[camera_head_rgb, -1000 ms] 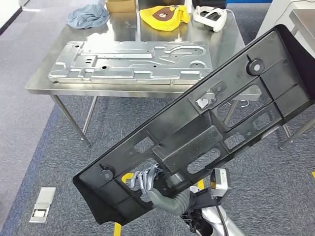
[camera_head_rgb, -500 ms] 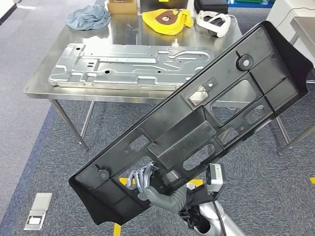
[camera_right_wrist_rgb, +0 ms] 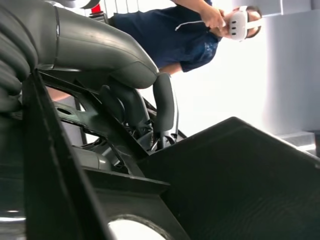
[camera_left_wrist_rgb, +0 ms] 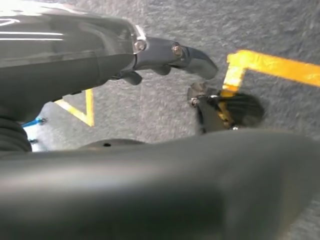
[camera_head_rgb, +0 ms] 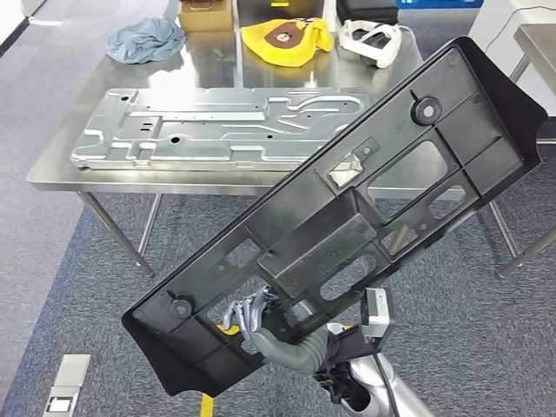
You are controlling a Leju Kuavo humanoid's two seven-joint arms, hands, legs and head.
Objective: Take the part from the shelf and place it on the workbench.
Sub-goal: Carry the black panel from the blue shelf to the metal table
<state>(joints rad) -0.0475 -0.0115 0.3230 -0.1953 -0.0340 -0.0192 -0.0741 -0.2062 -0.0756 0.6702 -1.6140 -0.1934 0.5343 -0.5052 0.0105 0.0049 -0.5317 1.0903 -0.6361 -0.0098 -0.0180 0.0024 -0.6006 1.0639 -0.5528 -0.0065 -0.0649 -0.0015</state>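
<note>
The whole head view has shifted: the worktop sits lower and further left than a moment ago, while the black part keeps its tilt

Head view: the right robot hand grips the black part through a cutout near its lower end, holding it slanted above the carpet, in front of the worktop bearing a metal panel. Left wrist view: the left robot hand hangs over the carpet, fingers apart, holding nothing. Right wrist view: the fingers clasp the part's ribs; a person stands behind
</note>
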